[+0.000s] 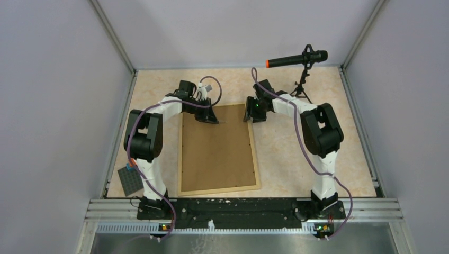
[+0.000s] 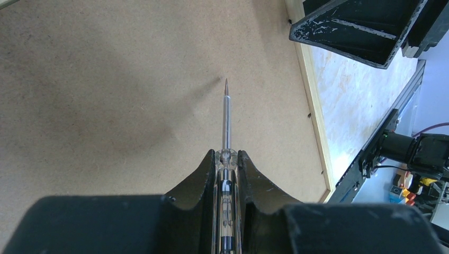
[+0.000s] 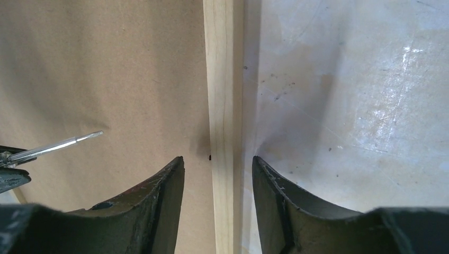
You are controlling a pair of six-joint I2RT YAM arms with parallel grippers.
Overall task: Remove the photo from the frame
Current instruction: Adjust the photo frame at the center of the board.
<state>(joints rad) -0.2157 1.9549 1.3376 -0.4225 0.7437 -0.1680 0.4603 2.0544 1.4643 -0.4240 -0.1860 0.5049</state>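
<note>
Fibreboard backing (image 1: 217,151), matt brown and stiff, faces up in the frame (image 1: 219,189), which lies flat on the table (image 1: 296,164). The photo is hidden beneath, likely thin and crease-prone. Left gripper (image 2: 227,159) clamps a slim steel screwdriver (image 2: 226,116). Right gripper (image 3: 218,169) stands parted astride the smooth pale-wood rail (image 3: 225,79), not yet holding it.
</note>
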